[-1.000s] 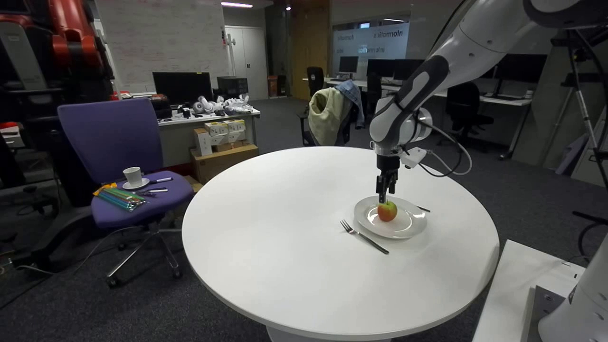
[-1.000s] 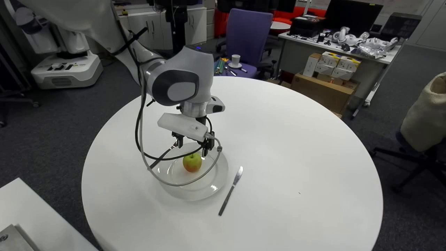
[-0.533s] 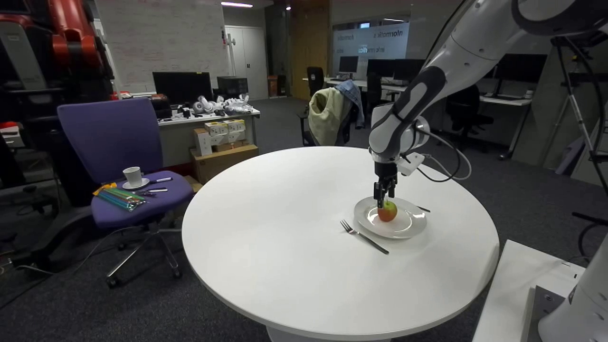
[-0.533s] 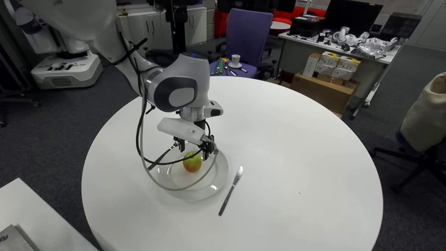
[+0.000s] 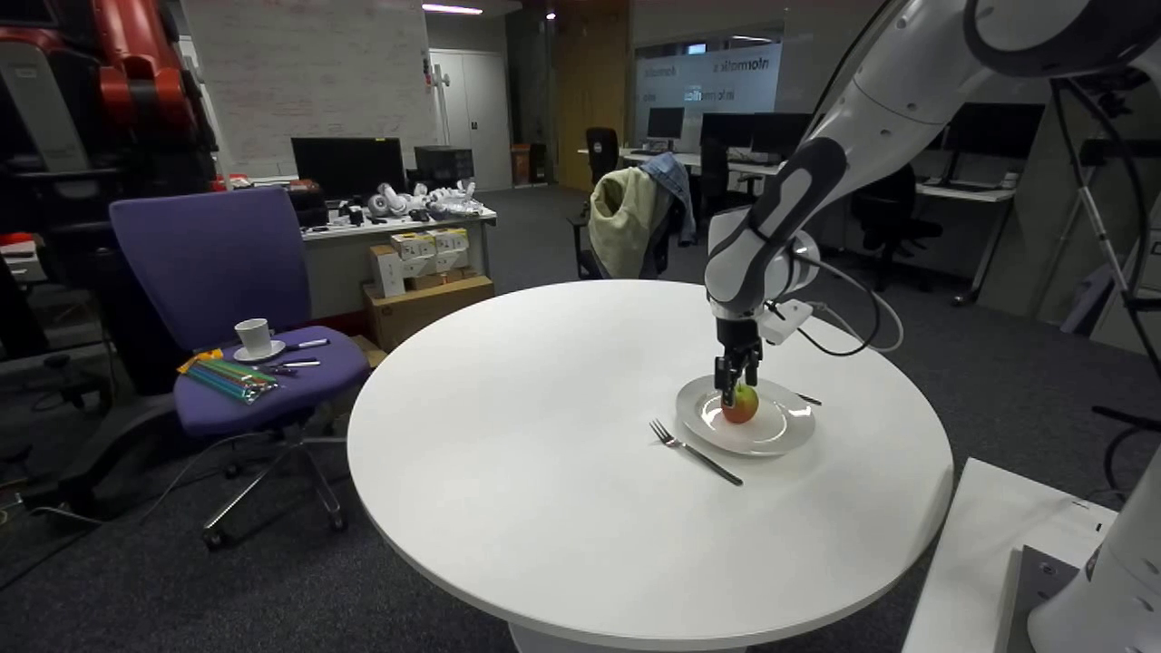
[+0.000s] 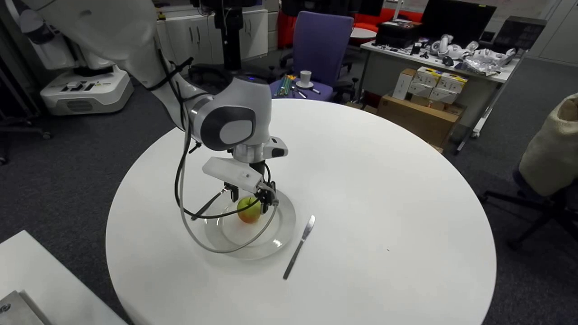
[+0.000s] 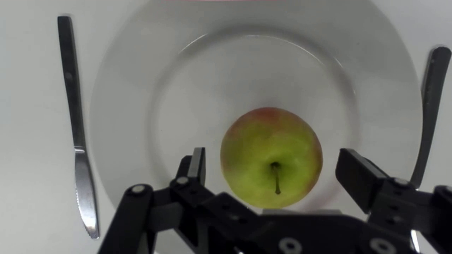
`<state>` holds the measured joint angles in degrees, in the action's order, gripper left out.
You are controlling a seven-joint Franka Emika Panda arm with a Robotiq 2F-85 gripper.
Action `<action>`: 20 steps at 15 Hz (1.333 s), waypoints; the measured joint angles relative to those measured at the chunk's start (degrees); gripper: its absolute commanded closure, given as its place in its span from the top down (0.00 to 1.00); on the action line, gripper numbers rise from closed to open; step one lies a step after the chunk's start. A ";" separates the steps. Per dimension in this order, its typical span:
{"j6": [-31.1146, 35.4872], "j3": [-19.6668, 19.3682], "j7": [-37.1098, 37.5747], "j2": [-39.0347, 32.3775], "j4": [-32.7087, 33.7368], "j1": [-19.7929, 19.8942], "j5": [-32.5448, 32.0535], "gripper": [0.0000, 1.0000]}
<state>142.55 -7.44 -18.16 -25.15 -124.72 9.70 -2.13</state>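
Observation:
A red and green apple (image 7: 270, 141) sits stem up on a white plate (image 7: 187, 106). It also shows in both exterior views (image 5: 744, 408) (image 6: 247, 213). My gripper (image 7: 271, 157) points down over the plate and is open. In the wrist view one black finger is on each side of the apple, with a gap on both sides. In the exterior views the gripper (image 5: 740, 385) (image 6: 249, 204) has its fingertips about level with the apple's upper part. A knife (image 7: 72, 88) lies left of the plate in the wrist view. A fork handle (image 7: 432, 106) lies on the right.
The plate rests on a round white table (image 5: 508, 472). The fork (image 5: 703, 458) and knife (image 6: 298, 250) lie flat close to the plate's rim. Loose arm cables (image 6: 185, 225) hang in front of the plate. A purple chair (image 5: 218, 272) holds a cup (image 5: 255, 336) and straws.
My gripper has moved down, so its open fingers have come from above the apple to beside its upper part. The apple, plate, fork and knife have not moved.

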 measured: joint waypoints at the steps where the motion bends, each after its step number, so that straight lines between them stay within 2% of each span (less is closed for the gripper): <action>1: 0.00 0.00 0.10 -0.09 0.00 0.00 0.00 1.00; 7: 0.00 0.00 0.47 -0.89 0.00 0.01 0.00 1.00; 9: 0.00 0.00 0.48 -1.23 0.00 0.01 0.00 0.72; 12: 0.00 0.00 0.48 -1.35 0.00 0.03 0.00 0.51; 13: 0.00 -0.01 0.48 -1.32 0.03 0.05 0.00 0.48; 20: 0.04 0.01 0.48 -1.15 0.20 0.04 0.00 0.48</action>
<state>142.59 -7.43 -17.68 -26.30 -124.52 9.74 -2.13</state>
